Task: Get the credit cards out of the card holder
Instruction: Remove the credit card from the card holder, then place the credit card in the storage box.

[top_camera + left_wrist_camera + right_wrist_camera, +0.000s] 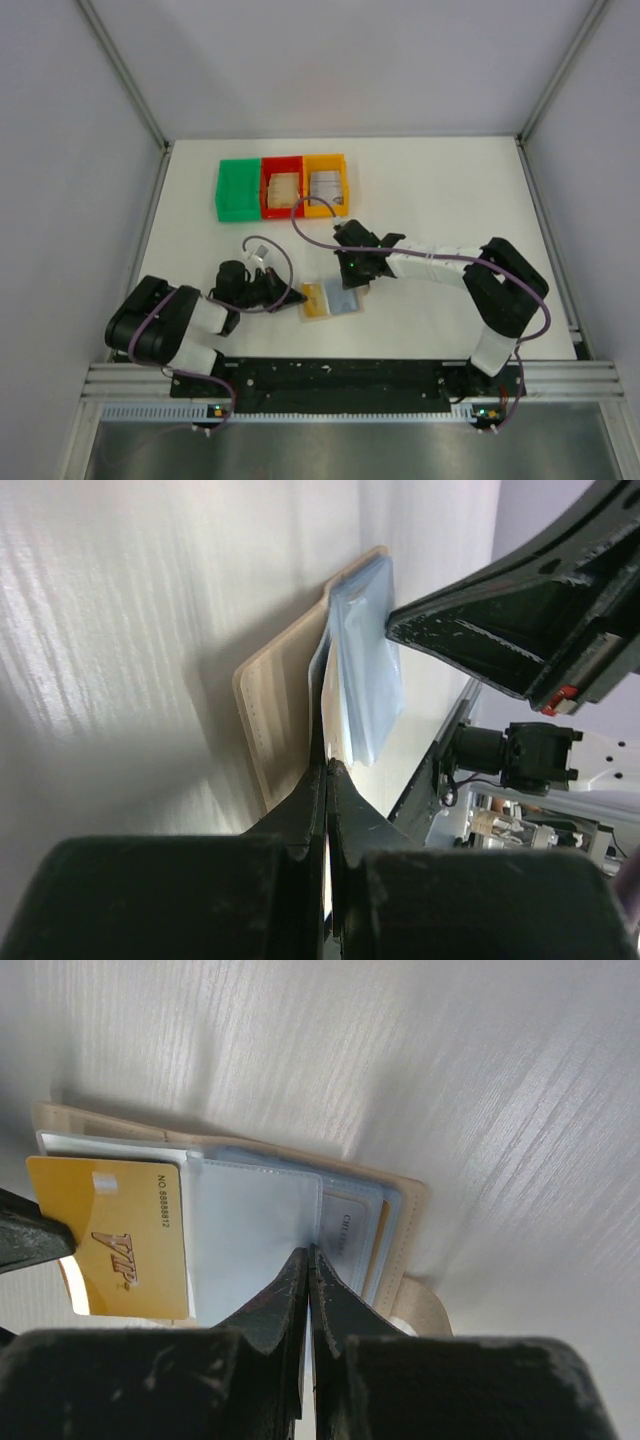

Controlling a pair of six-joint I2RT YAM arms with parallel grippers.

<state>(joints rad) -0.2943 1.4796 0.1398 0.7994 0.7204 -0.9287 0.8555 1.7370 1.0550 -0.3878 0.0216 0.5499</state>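
Note:
The card holder (345, 301) lies open on the table, tan cover (278, 715) underneath and clear blue-grey sleeves (250, 1230) on top. A yellow credit card (120, 1250) sticks out of its left side. My left gripper (298, 293) is shut on that card's outer edge; in the left wrist view its jaws (327, 765) are pressed together with a thin pale strip between them. My right gripper (308, 1250) is shut on the edge of a clear sleeve, which stands lifted off the cover. A grey card (345, 1228) shows inside a sleeve further right.
Three bins stand in a row at the back: green (238, 188), red (281, 187) with tan cards, orange (325, 184) with grey cards. The right arm (500, 290) reaches in from the right. The table's near rail (350, 378) lies in front of the card holder.

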